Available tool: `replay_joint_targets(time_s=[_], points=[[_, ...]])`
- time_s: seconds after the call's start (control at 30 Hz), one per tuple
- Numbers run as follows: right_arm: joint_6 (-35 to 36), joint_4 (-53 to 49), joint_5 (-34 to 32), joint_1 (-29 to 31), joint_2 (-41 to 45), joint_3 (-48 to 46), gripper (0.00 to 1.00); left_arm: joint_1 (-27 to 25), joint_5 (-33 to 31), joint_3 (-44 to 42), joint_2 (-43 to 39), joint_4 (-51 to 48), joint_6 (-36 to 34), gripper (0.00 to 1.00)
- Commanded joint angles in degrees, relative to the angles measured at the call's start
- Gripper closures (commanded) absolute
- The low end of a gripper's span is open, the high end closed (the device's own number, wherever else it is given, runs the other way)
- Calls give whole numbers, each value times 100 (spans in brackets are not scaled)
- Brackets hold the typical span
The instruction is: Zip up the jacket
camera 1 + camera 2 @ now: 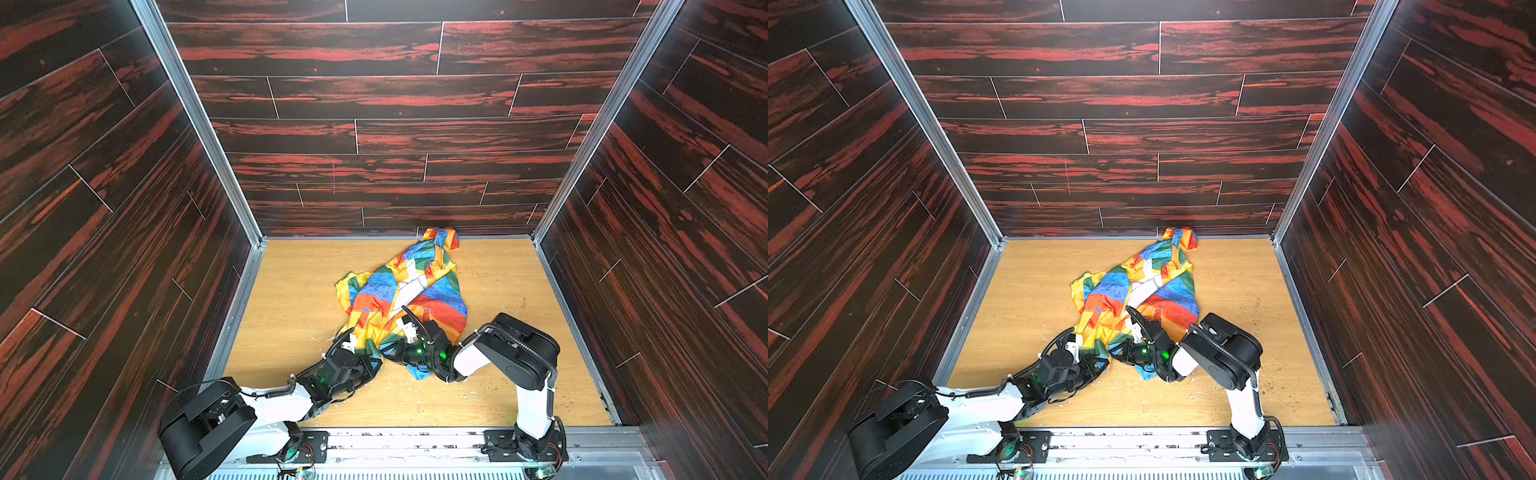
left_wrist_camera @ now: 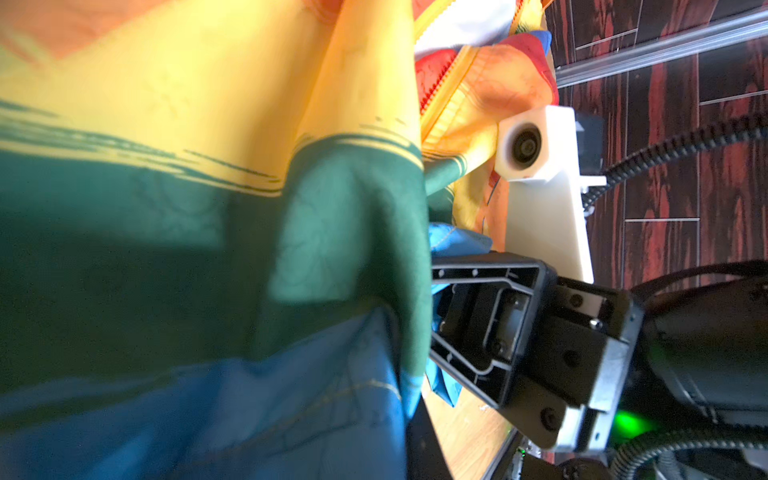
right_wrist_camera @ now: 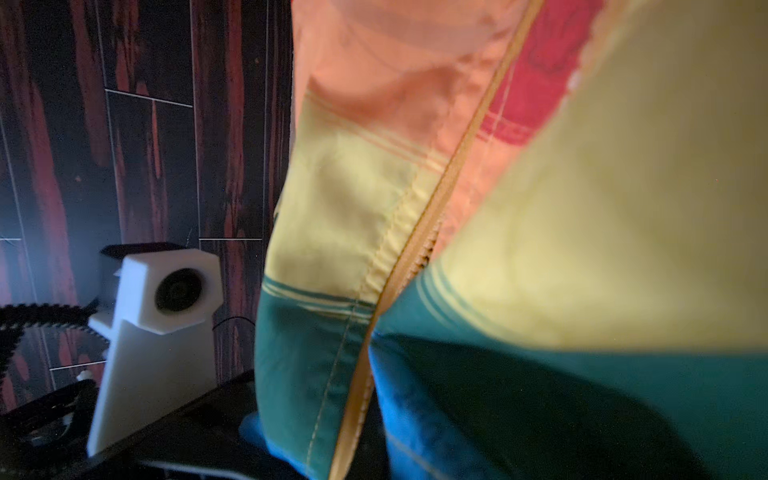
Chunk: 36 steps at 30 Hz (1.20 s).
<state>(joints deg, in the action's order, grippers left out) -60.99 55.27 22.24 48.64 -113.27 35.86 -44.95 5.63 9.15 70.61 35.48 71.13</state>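
Thin fabric in red, blue, green, yellow and orange blocks: the jacket (image 1: pixel 432 291) lies crumpled on the light wooden table (image 1: pixel 291 316), lengthwise from the near middle toward the far right, in both top views. Its far end (image 1: pixel 441 239) touches the foot of the dark red-grained back wall (image 1: pixel 374 124). We note the front gaping along the middle, with white lining (image 1: pixel 409 286) showing between the two sides. The near hem, a green and blue band, is gathered up between the arms. The left gripper (image 1: pixel 376 361) is clenched on that hem; its wrist view is filled with yellow, green and blue cloth, so the fingers themselves are hidden. The right gripper (image 1: pixel 392 353) is just beside it, also clamped on the hem, its fingertips buried in cloth. In the right wrist view the yellow zipper (image 3: pixel 415 249) runs up the cloth with a few teeth visible; we cannot tell whether the two halves are joined there. Bare table lies to the left of the jacket and to the right of it, out to the metal-framed side walls (image 1: pixel 706 249). Both arms crowd the strip between the hem and the near rail (image 1: pixel 415 436).
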Motion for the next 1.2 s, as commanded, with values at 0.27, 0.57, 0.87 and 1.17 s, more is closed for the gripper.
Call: replay_joint_targets(time_s=[0.27,0.57,0.87,1.17], points=[[28,-32,-17,58,86,44,100,30,193,177,67,130,-100,86],[44,-33,-34,58,125,27,100,30,310,197,67,116,-133,85],[52,-46,-47,58,169,9,100,30,441,219,79,2,-196,85],[52,-42,-74,58,209,-16,100,30,621,313,288,15,-273,95]])
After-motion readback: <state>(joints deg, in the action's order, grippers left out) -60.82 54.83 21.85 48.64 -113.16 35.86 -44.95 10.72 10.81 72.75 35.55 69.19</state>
